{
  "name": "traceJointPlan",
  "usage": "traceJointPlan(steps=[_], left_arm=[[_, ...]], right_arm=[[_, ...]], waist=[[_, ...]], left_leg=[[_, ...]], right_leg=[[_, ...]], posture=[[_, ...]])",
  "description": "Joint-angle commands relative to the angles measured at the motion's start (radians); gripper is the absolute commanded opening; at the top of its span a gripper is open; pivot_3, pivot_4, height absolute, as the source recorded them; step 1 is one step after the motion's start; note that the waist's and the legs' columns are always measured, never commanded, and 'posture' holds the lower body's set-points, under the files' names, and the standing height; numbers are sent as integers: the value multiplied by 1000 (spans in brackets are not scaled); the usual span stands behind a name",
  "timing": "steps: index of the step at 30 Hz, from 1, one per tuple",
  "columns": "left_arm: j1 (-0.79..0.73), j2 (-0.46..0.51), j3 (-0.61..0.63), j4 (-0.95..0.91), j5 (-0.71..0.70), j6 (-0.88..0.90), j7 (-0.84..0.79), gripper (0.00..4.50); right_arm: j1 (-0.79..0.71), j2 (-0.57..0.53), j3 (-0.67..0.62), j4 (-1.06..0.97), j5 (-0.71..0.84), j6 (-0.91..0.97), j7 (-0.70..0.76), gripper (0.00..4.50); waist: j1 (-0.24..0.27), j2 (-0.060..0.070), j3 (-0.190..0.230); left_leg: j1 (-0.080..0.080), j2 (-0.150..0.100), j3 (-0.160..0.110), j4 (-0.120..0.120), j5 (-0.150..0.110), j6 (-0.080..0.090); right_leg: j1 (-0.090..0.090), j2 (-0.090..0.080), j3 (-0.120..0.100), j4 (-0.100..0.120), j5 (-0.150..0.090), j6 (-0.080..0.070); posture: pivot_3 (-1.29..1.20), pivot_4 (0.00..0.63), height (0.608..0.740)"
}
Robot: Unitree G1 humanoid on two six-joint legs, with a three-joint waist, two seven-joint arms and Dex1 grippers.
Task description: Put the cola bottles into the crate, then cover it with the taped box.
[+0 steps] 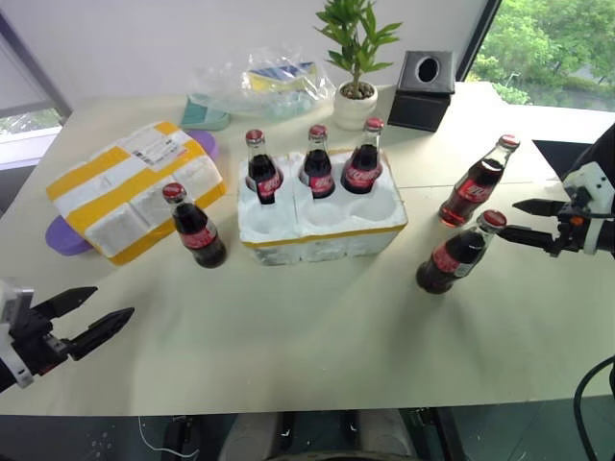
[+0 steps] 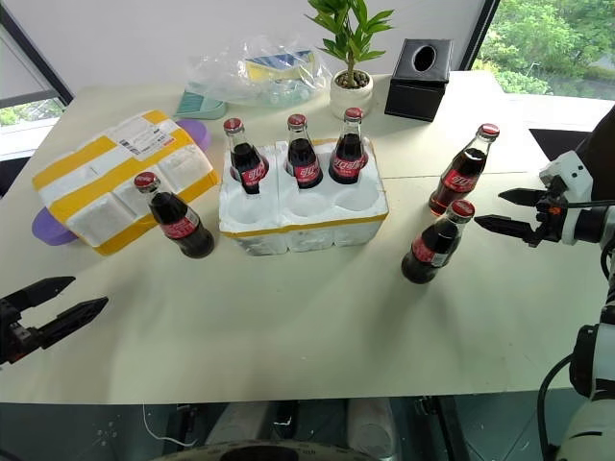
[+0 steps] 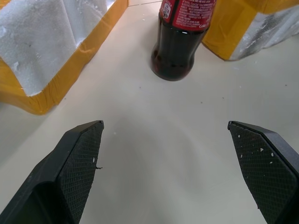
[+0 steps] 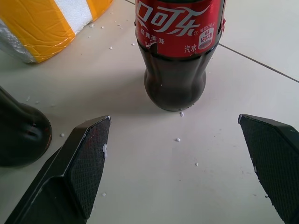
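The white foam crate (image 1: 322, 230) with its yellow band sits mid-table. Three cola bottles (image 1: 318, 165) stand in its back wells, and the front wells are empty. Another bottle (image 1: 197, 230) stands on the table just left of the crate. Two more (image 1: 478, 182) (image 1: 457, 254) stand to its right. The taped box (image 1: 135, 187) lies at the left. My left gripper (image 1: 113, 303) hangs open near the front left edge, aimed at the left bottle (image 3: 180, 42). My right gripper (image 1: 507, 216) is open beside the two right bottles, one of them (image 4: 180, 51) straight ahead of it.
A potted plant (image 1: 356, 58), a black tissue box (image 1: 423, 82) and a clear plastic bag (image 1: 259, 82) line the back of the table (image 1: 317, 336). The table's front edge runs close below my left gripper.
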Motion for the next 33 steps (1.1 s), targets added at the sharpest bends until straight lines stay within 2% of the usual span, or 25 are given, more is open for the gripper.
traceJointPlan(steps=[1,13,19,25,33], left_arm=[[-8,15,8,-6,6,-18,-2,4456],[-76,63,1,49,-10,21,3,4456],[-234,118,-60,57,-73,60,2,4456],[-393,169,-208,126,-48,50,-33,4456],[-652,158,-458,307,63,-23,-78,4456]], right_arm=[[-24,-8,-14,-2,6,-19,-1,4500],[3,-12,-39,-26,35,25,-6,4500],[-48,-68,-64,-65,76,141,58,4500],[-13,-166,-56,-303,186,346,220,4500],[52,-262,-68,-673,448,589,233,4500]], waist=[[0,0,0],[0,0,0],[2,1,0],[-1,3,0],[1,3,1]], left_leg=[[0,0,0,0,0,0],[0,0,0,0,0,0],[0,0,0,1,0,-1],[0,0,0,-1,0,-1],[0,0,0,1,0,-1]], right_leg=[[0,0,0,0,0,0],[0,0,0,0,0,0],[0,0,0,2,0,0],[-1,1,0,3,2,3],[-2,0,0,4,2,4]], posture=[[0,150,740],[0,150,740],[0,150,740],[0,150,740],[0,150,740]])
